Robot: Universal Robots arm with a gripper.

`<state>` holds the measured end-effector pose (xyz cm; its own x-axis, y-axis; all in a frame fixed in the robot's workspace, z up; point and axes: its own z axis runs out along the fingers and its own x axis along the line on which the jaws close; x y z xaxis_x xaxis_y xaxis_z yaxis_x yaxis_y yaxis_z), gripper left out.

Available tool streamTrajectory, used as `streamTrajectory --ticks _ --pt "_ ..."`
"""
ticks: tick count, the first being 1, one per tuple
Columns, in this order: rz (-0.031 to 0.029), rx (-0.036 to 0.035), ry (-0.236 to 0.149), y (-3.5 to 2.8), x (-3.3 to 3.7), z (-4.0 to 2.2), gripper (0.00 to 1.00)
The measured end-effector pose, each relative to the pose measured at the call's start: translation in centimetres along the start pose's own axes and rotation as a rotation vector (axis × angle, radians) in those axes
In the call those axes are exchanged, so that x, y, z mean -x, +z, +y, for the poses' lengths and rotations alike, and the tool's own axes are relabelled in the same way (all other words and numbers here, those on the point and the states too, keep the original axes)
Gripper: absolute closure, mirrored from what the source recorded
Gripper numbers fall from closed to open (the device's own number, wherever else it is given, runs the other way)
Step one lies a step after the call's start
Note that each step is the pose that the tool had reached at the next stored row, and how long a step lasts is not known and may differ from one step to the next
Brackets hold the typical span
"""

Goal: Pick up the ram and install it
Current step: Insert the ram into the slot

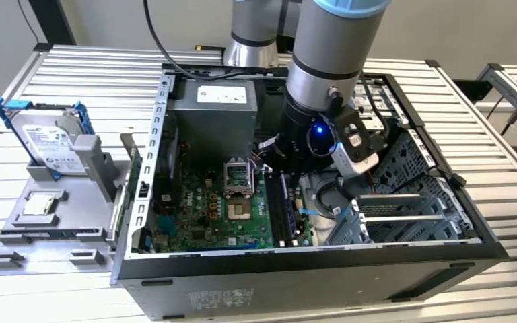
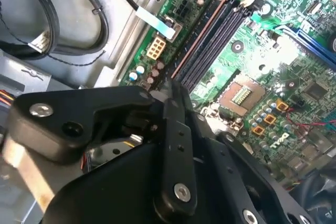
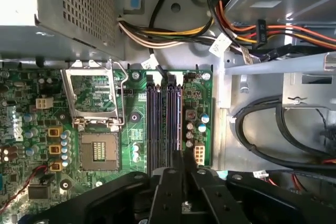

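Ram stands in motherboard slot, inside case.

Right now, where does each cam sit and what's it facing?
Exterior view: off-arm, above, looking down into the open PC case; the arm shows.
First wrist view: on the arm, facing the motherboard and memory slots; end effector shows.
Second wrist view: on the arm, oblique across the same slots.

Tool fingertips and near end of the ram hidden behind the tool's own body.
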<state>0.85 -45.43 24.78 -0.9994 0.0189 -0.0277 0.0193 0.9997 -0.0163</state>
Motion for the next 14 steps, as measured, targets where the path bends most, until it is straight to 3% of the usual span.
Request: streamTrajectory --ticks 14 --pt "0.0000 -0.0026 0.000 0.00 0.00 0.00 1.00"
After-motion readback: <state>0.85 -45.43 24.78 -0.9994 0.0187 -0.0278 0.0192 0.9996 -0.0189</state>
